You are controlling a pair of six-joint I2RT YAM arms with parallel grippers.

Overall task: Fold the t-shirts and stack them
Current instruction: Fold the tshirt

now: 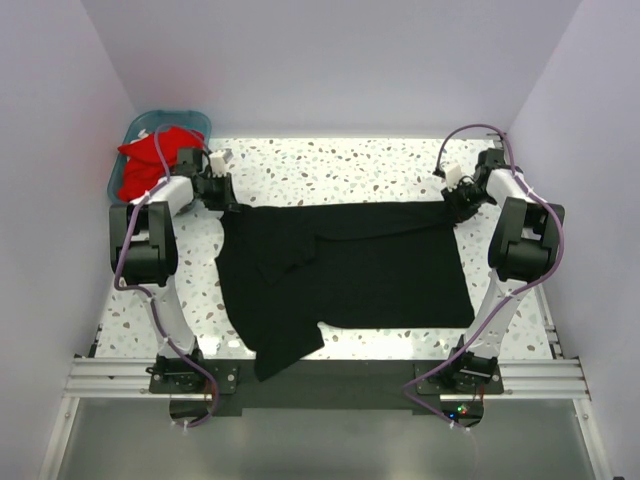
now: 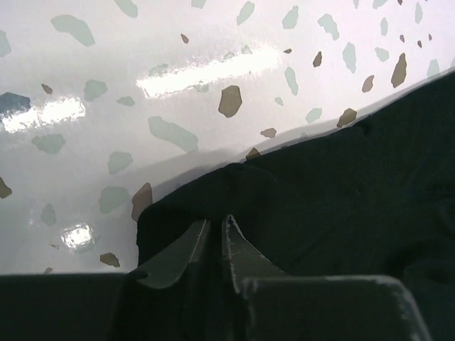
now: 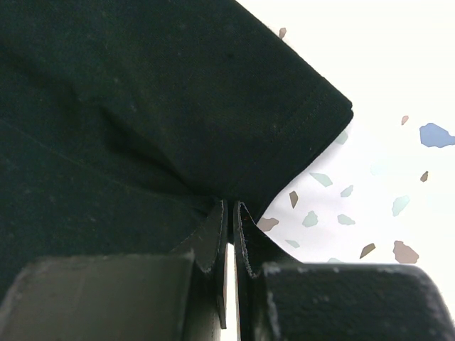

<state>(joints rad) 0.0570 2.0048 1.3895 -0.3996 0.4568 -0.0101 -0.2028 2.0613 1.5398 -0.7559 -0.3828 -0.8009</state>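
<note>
1. Terrazzo-speckled white counter (image 1: 330,160) fills the floor of the booth, closed in by pale walls (image 1: 60,150) on the left, right and far sides. A bare strip runs along its far edge, and narrower bare margins lie left and right of the cloth.
2. Black t-shirt (image 1: 370,270) lies spread flat across the middle of the counter. Its far edge is drawn in a nearly straight line between the two grippers. Its near-left part trails past the near edge of the counter onto the dark base plate. Only a thin lit band of counter shows along its near edge on the right.
3. Teal basket (image 1: 150,122) sits in the far-left corner against the walls, just beyond the left arm.
4. Red t-shirts (image 1: 140,165) are bunched in the basket, well apart from the black one.
5. Left gripper (image 2: 215,224) is at the far-left corner of the black t-shirt, its jaws narrowed onto the cloth edge, which humps up at the fingertips. Bare counter lies beyond it.
6. Right gripper (image 3: 231,206) is at the far-right corner, jaws pressed together on a pucker of cloth beside the bottom hem. Bare counter lies to its right.
</note>
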